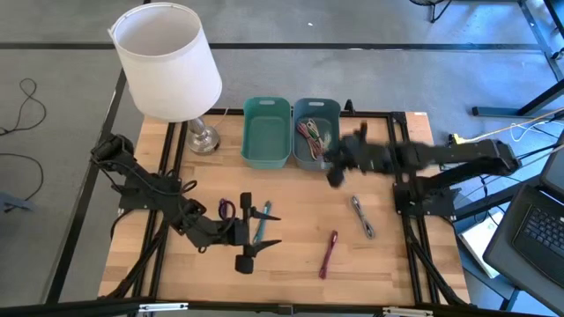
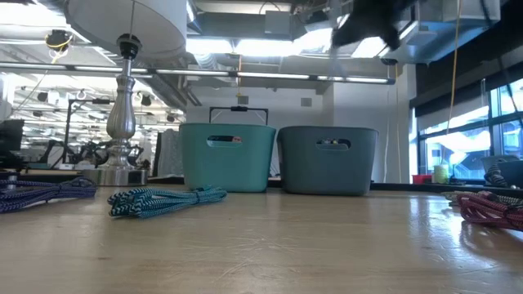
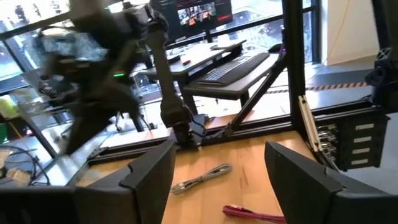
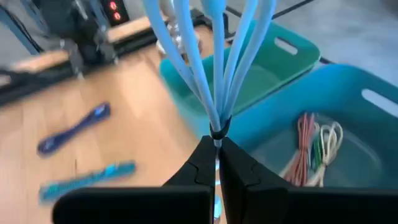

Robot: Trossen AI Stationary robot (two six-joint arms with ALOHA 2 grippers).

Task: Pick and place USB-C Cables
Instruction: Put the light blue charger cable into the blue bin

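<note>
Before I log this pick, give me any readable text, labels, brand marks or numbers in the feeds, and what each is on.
Readable text: none in any view.
Monitor in the room beyond the table, left wrist view: shows an image, any text too blurred to read.
Teal bin and grey-blue bin, low view: no labels visible.

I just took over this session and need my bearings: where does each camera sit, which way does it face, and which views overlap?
High: overhead, straight down on the table; both arms show.
Low: table-top height, level toward the two bins; the right arm blurs past overhead.
Left wrist: past the open left gripper across the table to the grey cable and right arm.
Right wrist: past the shut right gripper pinching a light blue cable, down at the grey-blue bin.
Shared: high and low both show the teal cable.
</note>
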